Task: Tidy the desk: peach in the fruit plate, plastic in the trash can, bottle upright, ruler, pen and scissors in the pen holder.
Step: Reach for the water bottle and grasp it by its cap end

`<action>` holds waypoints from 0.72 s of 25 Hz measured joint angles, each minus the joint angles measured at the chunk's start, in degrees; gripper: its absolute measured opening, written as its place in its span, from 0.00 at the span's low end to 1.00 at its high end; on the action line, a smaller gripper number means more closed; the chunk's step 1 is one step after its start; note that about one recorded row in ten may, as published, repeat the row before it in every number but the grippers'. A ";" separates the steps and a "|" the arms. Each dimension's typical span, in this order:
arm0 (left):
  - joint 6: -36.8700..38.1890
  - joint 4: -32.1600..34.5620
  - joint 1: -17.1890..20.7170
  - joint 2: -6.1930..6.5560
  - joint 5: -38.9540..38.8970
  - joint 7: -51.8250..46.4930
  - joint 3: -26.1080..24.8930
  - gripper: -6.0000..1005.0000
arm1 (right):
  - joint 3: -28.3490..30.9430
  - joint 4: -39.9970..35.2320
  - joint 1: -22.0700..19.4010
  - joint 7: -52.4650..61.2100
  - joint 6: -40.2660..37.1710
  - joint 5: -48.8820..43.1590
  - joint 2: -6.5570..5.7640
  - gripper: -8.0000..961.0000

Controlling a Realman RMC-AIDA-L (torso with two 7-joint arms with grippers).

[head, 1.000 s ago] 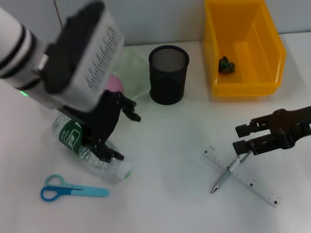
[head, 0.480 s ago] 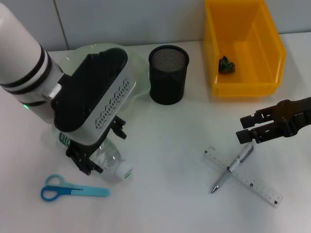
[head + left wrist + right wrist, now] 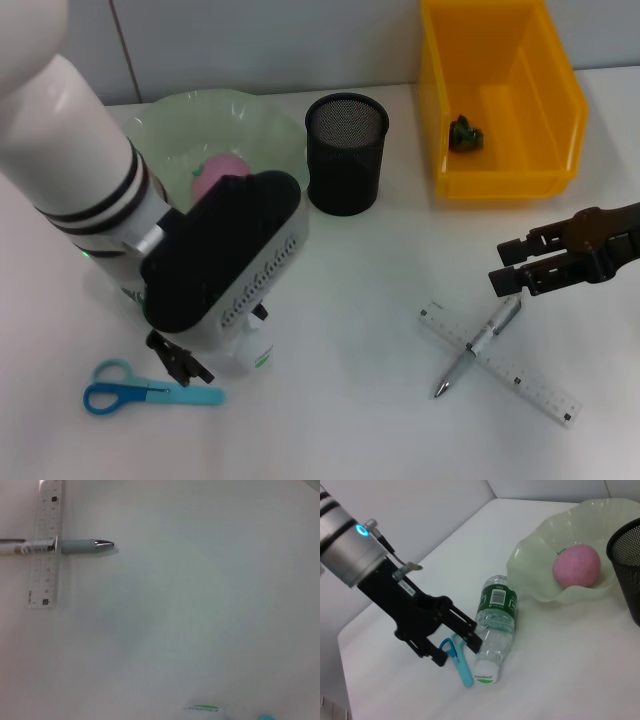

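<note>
The clear bottle [image 3: 497, 617] with a green label lies on its side near the table's left front. My left gripper [image 3: 452, 640] hangs open over its cap end, one finger by the bottle's neck, the other toward the blue scissors [image 3: 150, 392]. In the head view the left gripper [image 3: 215, 345] and wrist hide most of the bottle [image 3: 250, 352]. The pink peach [image 3: 215, 172] sits in the pale green fruit plate [image 3: 270, 125]. At the right, my right gripper [image 3: 505, 266] is open above the upper end of the pen [image 3: 480, 345], which lies across the ruler [image 3: 520, 378]. The black mesh pen holder [image 3: 345, 152] stands at the back centre.
A yellow bin [image 3: 500, 175] at the back right holds a small dark green scrap [image 3: 465, 133]. The left wrist view shows the pen [image 3: 75, 545] crossing the ruler [image 3: 46, 555] on bare white table.
My left arm has swung forward and down over the bottle, uncovering the fruit plate and peach. The right gripper shifted slightly sideways away from the pen and then held still.
</note>
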 joint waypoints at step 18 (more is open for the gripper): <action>-8.49 -6.99 -0.57 -0.08 -2.26 2.48 3.40 0.75 | 0.00 0.37 0.14 0.12 -0.28 0.00 0.41 0.75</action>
